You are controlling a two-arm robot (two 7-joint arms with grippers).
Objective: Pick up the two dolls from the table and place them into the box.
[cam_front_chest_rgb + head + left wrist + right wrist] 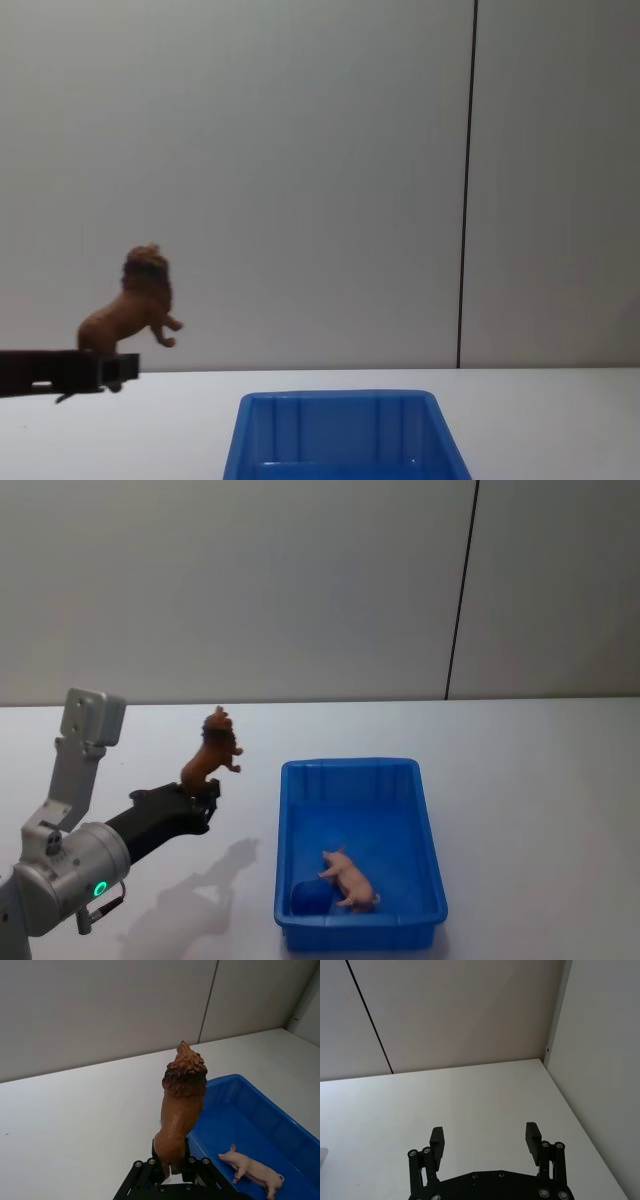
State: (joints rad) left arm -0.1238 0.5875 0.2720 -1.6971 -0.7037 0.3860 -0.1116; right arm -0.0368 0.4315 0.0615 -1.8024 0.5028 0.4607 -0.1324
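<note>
Above the white surface (540, 780), left of the blue box (430, 810) holding the pig doll (350, 878), the left pincer (203, 795) is clamping the upright lion doll (210, 750); the right pincer (485, 1140) is gaping empty

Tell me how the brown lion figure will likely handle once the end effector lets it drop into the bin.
The lion looks rigid: it stands upright in the left end effector, pinched only at its hindquarters. Probably light. Tall and narrow, it would likely topple onto its side in the box.
</note>
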